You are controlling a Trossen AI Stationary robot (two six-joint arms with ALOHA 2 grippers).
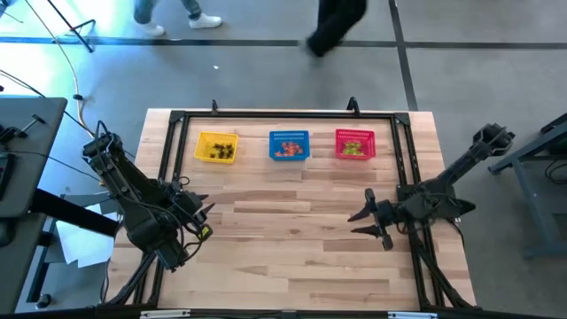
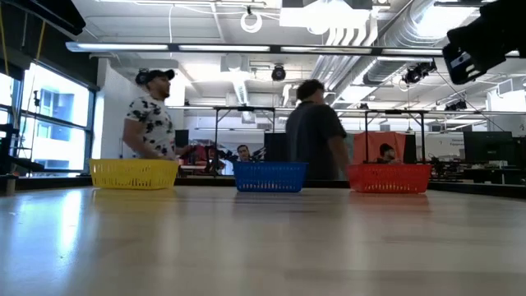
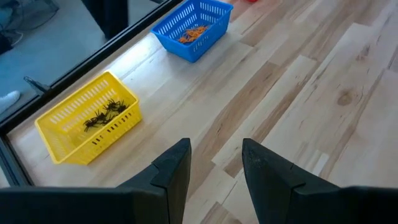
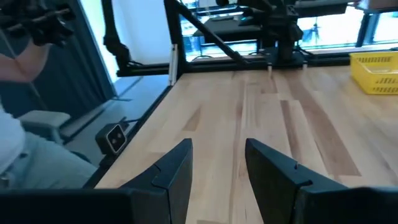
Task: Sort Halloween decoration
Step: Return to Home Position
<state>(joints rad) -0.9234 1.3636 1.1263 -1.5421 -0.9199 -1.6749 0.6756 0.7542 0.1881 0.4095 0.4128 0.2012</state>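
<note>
Three mesh baskets stand in a row at the table's far edge. The yellow basket (image 1: 216, 147) holds black spider trinkets (image 3: 102, 115). Orange trinkets (image 3: 191, 32) lie in the blue basket (image 1: 289, 144), and light green ones (image 1: 353, 147) in the red basket (image 1: 354, 143). My left gripper (image 1: 204, 217) hovers open over the table's left side, pointing toward the yellow and blue baskets, nothing between its fingers (image 3: 177, 168). My right gripper (image 1: 360, 223) stands open over the right side, pointing toward the table's left, also empty (image 4: 217, 165).
A black frame (image 1: 283, 115) runs around the table's far, left and right edges. Bare wood (image 1: 283, 230) lies between the two grippers. People walk and stand behind the far edge (image 2: 316, 127). A side table with papers (image 1: 75, 239) sits off the left.
</note>
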